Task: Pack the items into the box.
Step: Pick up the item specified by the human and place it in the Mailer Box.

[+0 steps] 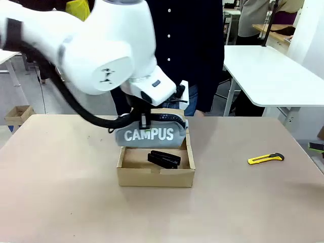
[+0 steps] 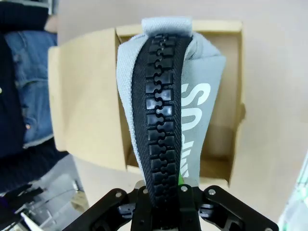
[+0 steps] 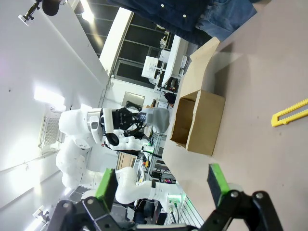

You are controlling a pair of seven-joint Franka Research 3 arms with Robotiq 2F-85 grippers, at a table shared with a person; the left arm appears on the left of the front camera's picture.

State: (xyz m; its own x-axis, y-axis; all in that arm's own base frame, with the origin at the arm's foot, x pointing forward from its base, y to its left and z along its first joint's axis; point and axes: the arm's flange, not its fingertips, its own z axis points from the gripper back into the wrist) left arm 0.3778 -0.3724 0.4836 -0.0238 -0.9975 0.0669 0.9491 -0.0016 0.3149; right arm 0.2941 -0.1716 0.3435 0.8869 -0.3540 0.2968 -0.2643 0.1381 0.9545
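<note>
The left gripper (image 2: 163, 192) is shut tight on the black zipper (image 2: 161, 110) along the top of the grey pouch (image 1: 150, 134). It holds the pouch just over the back half of the box (image 1: 152, 177), with the pouch's long side running left to right and the white word CAMPUS facing the robot. The black stapler (image 1: 164, 159) lies flat in the front half of the box, its long side mostly left to right too. The right gripper (image 3: 161, 183) is open with nothing between its 2 fingers (image 3: 107, 185), and the yellow knife (image 1: 266, 159) lies on the table (image 1: 61, 192) well off to the right of the box.
</note>
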